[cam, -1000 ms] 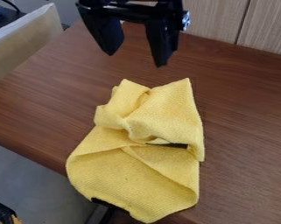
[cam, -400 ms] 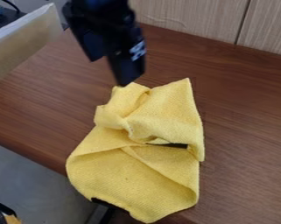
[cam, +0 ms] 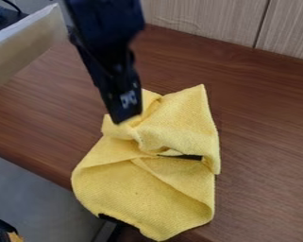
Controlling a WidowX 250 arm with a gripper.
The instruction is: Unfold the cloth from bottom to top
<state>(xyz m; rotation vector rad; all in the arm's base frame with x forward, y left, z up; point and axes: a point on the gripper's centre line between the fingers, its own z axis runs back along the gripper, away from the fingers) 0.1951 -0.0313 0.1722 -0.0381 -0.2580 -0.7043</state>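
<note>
Camera view: your hand (cam: 124,117) hangs at the yellow cloth (cam: 134,189), upper left part. Apart or together, cannot tell.

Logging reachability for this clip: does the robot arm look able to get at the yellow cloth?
Probably yes: the tool hangs at the upper left of the cloth, and nothing visible blocks the way.

Claw (cam: 124,112): black, hard, plastic-looking. Cloth (cam: 141,189) at the claw: soft textile, matt, slightly rough weave. Worktop (cam: 261,137) around the claw: brown wood grain, smooth, low sheen. Panels (cam: 201,21) beyond the claw: pale wood grain, matt.
</note>
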